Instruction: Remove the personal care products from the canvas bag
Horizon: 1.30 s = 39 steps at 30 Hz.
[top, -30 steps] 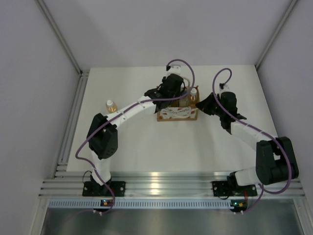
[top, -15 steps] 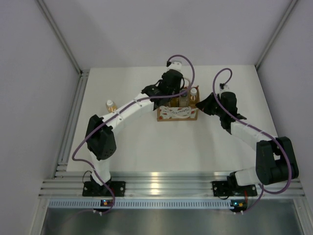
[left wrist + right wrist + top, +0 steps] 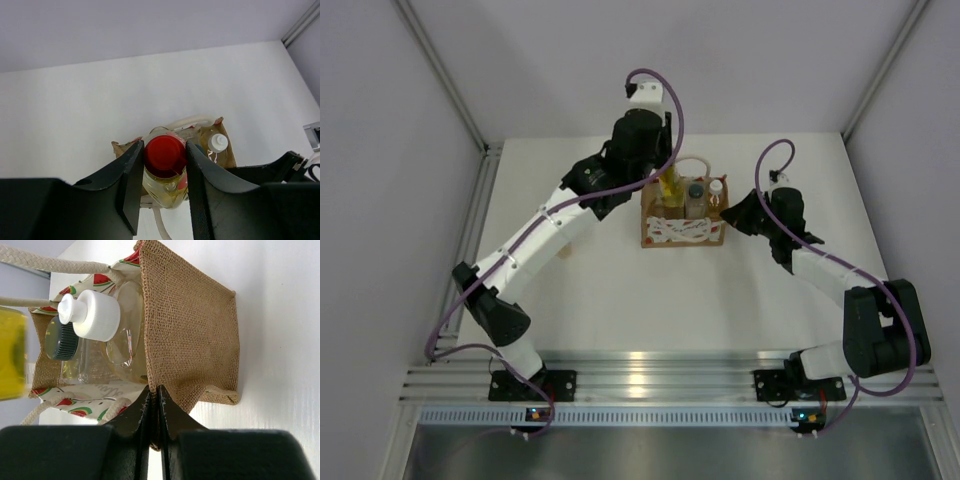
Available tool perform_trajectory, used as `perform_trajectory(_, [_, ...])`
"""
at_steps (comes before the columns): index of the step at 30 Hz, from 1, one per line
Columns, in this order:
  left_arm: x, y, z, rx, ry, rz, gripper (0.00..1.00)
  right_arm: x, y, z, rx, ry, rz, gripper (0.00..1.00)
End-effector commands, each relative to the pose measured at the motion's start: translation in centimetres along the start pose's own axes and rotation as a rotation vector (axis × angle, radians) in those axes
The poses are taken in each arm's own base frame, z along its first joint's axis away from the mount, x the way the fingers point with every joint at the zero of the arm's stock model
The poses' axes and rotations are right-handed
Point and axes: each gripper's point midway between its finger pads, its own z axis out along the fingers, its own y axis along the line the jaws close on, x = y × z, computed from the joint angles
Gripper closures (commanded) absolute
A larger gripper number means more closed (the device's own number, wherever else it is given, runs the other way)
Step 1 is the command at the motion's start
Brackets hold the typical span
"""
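The canvas bag [image 3: 682, 232] stands at the table's far middle. My left gripper [image 3: 164, 151] is shut on the yellow bottle [image 3: 168, 190] just under its red cap [image 3: 165, 152] and holds it above the bag's left end [image 3: 667, 184]. Inside the bag stand a clear bottle with a dark cap [image 3: 695, 190] and an amber bottle with a white cap [image 3: 717, 189]. My right gripper [image 3: 154, 396] is shut on the brown side wall of the bag [image 3: 192, 325] at its right end [image 3: 730, 215]. The second amber bottle is hidden behind my left arm.
The left arm [image 3: 550, 225] stretches high across the left half of the table. The bag's pale handles [image 3: 45, 264] loop over its opening. Grey walls enclose the table on three sides, with a metal rail [image 3: 470, 240] along the left edge.
My left gripper has risen out of the bag with the yellow bottle, and the raised arm now covers the amber bottle on the table. The right arm has not moved.
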Motion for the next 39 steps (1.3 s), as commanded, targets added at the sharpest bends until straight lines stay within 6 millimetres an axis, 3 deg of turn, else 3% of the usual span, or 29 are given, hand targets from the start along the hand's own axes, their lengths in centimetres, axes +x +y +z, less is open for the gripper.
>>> perform_trajectory(1, [-11.6,2.0,-6.7,-0.020,-0.309,-0.154,1.00,1.0,-1.5,-0.3,0.062,0.041,0.006,0.94])
perform_trajectory(5, [-12.8,4.5,-7.9,-0.094,-0.336,-0.151,1.00,1.0,-1.5,-0.4,0.062,0.041,0.005,0.94])
perform_trajectory(9, [-12.1,6.4,-7.7,-0.122,-0.316,-0.154,1.00,1.0,-1.5,-0.5,0.060,0.040,0.004,0.94])
perform_trajectory(14, [-10.0,10.7,-6.0,-0.170,-0.266,-0.203,1.00,1.1,-1.5,-0.6,0.060,0.044,0.001,0.94])
perform_trajectory(15, [-9.2,12.8,-5.4,-0.203,-0.250,-0.218,1.00,1.1,-1.5,-0.5,0.060,0.043,0.000,0.94])
perform_trajectory(19, [-6.7,15.8,-3.7,-0.237,-0.193,-0.241,1.00,1.2,-1.5,-0.5,0.060,0.046,0.003,0.94])
perform_trajectory(20, [-6.8,16.0,-3.4,-0.224,-0.210,-0.239,1.00,1.3,-1.6,-0.5,0.061,0.047,0.003,0.94])
perform_trajectory(21, [-5.0,17.0,-2.5,-0.243,-0.185,-0.227,1.00,1.3,-1.5,-0.6,0.059,0.047,0.003,0.94])
perform_trajectory(24, [-4.4,18.4,-1.8,-0.257,-0.225,-0.226,1.00,1.4,-1.6,-0.5,0.059,0.051,0.004,0.94])
perform_trajectory(25, [-2.7,19.0,-1.1,-0.273,-0.196,-0.221,1.00,1.3,-1.5,-0.5,0.056,0.050,0.004,0.94])
perform_trajectory(27, [-2.0,19.8,-0.4,-0.294,-0.217,-0.221,1.00,1.3,-1.6,-0.6,0.057,0.050,0.002,0.94])
perform_trajectory(28, [-0.1,20.4,0.2,-0.311,-0.192,-0.212,1.00,1.4,-1.5,-0.6,0.055,0.052,0.003,0.94])
perform_trajectory(33, [3.6,21.6,2.1,-0.352,-0.157,-0.191,1.00,1.4,-1.6,-0.6,0.059,0.051,-0.003,0.94])
perform_trajectory(36, [5.2,21.9,2.4,-0.366,-0.132,-0.179,1.00,1.5,-1.7,-0.5,0.060,0.054,-0.002,0.94])
perform_trajectory(39, [5.2,21.9,2.2,-0.360,-0.153,-0.176,1.00,1.5,-1.7,-0.5,0.060,0.056,0.001,0.94])
